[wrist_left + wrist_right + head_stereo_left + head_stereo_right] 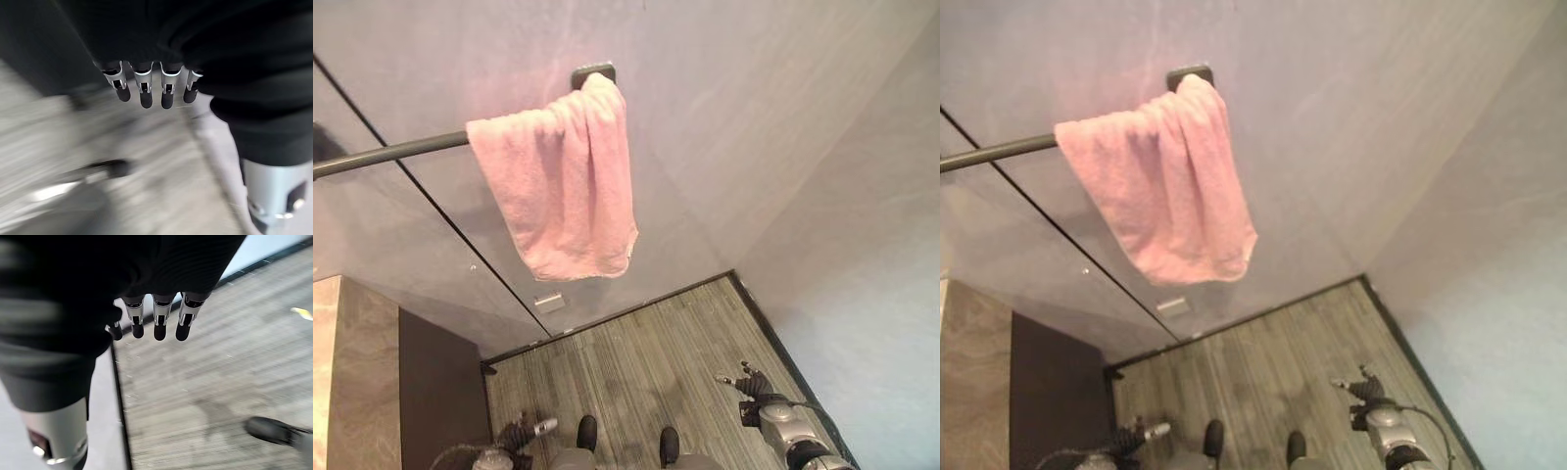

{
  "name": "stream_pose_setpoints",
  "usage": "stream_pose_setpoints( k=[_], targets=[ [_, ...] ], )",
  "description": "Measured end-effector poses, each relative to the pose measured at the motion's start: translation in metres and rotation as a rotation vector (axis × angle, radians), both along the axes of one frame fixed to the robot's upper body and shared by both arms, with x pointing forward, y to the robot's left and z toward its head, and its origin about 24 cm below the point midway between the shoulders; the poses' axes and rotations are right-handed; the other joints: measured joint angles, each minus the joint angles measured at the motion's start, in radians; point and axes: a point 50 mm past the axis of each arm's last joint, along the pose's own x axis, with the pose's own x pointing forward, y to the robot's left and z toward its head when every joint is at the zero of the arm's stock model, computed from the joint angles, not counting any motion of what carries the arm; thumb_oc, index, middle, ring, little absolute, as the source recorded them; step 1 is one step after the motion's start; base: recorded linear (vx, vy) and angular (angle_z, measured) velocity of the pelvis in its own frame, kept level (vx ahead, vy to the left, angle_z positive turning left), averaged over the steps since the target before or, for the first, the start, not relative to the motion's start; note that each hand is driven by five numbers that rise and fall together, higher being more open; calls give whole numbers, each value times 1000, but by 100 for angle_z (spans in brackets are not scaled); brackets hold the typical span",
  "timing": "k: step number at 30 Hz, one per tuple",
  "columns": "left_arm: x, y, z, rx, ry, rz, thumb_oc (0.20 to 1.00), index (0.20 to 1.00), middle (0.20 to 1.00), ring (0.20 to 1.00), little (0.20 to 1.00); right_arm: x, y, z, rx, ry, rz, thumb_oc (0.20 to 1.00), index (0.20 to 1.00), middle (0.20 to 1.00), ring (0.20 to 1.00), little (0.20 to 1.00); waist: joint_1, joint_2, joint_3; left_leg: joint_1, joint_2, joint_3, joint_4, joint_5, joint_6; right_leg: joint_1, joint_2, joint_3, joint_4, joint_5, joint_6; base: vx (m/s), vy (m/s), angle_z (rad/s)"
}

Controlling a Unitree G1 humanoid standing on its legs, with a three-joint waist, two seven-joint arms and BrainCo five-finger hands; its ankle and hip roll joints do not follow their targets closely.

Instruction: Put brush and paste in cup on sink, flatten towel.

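Note:
A pink towel [563,186] hangs bunched and crumpled over the right end of a dark rail [391,154], close to the rail's wall bracket [592,71]. Its lower edge hangs uneven against the wall. Far below it, near the floor, my left hand [524,431] hangs at the lower left and my right hand [754,384] at the lower right. Both are well away from the towel. In the left wrist view the left hand [146,90] has straight fingers and holds nothing. The right hand [159,323] looks the same in its own wrist view.
A marbled counter side [352,372] and a dark cabinet panel [435,392] stand at the lower left. Striped wood flooring [646,352] runs to a pale wall [862,294] on the right. A small plate [549,302] sits low on the back wall.

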Motion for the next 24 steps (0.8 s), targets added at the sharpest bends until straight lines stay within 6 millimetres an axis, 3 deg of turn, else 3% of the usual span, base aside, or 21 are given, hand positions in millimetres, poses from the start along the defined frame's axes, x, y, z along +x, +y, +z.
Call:
stream_pose_setpoints(
  k=[4, 7, 12, 19, 24],
  targets=[
    [26, 18, 39, 8, -224, 55, 1000, 1000, 1000, 1000, 1000, -2, -1, 0, -12, 5, 9, 1000, 1000, 1000, 1000, 1000, 2, 19, 1, -4, 0, -13, -5, -1, -1, 1, 1, -3, -2, 0, 12, 0, 8, 3],
    [34, 25, 68, 28, -380, 88, 1000, 1000, 1000, 1000, 1000, -22, -9, -8, -28, 62, -12, 1000, 1000, 1000, 1000, 1000, 17, 41, -10, -5, 5, -20, -5, 3, 3, 2, 6, -6, -3, 0, 11, 15, 0, 5],
    [39, 41, 105, 110, -548, 172, 1000, 1000, 1000, 1000, 1000, -38, -12, -15, -45, 107, -7, 1000, 1000, 1000, 1000, 1000, 29, 43, -11, -5, 15, -23, -1, 4, 2, 4, 18, -8, -4, 5, 3, 0, 0, 0],
    [61, 51, 131, 252, -645, 159, 1000, 1000, 1000, 1000, 1000, -41, -11, -16, -42, 112, -8, 1000, 1000, 1000, 1000, 1000, 29, 41, -12, -4, 21, -22, -1, 8, -2, 3, 23, -7, -8, 5, 2, 9, -3, 0],
    [99, 61, 182, 416, -821, 125, 1000, 1000, 1000, 1000, 1000, -28, -8, -7, -39, 44, 13, 1000, 1000, 1000, 1000, 1000, 0, 34, -14, -59, 25, -18, 0, 21, -6, -56, 27, -2, -10, 20, -2, -47, 2, -4]
  ],
)
